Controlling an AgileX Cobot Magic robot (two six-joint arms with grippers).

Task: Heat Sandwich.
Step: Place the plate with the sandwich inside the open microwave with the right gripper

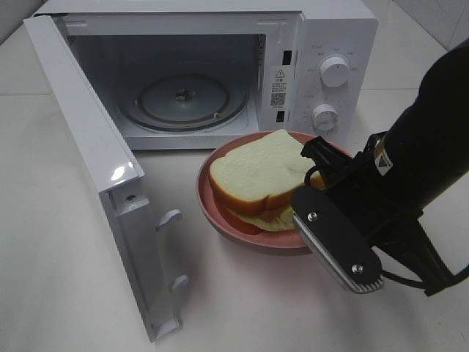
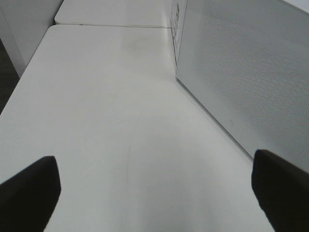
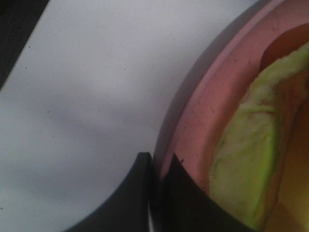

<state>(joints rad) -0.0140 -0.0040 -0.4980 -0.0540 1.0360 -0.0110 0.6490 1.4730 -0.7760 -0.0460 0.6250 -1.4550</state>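
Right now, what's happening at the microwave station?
The right gripper is clamped on the rim of the pink plate holding the sandwich, just in front of the microwave. Its door stands wide open and the turntable is bare, so the plate isn't inside yet. The left gripper hangs open over the table, holding nothing.

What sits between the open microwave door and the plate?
Only bare table separates the door from the pink plate, seen in the exterior high view.

The right arm hid the plate at its lower-right rim and a sandwich corner. At upper right, the dial labels were too small to read.
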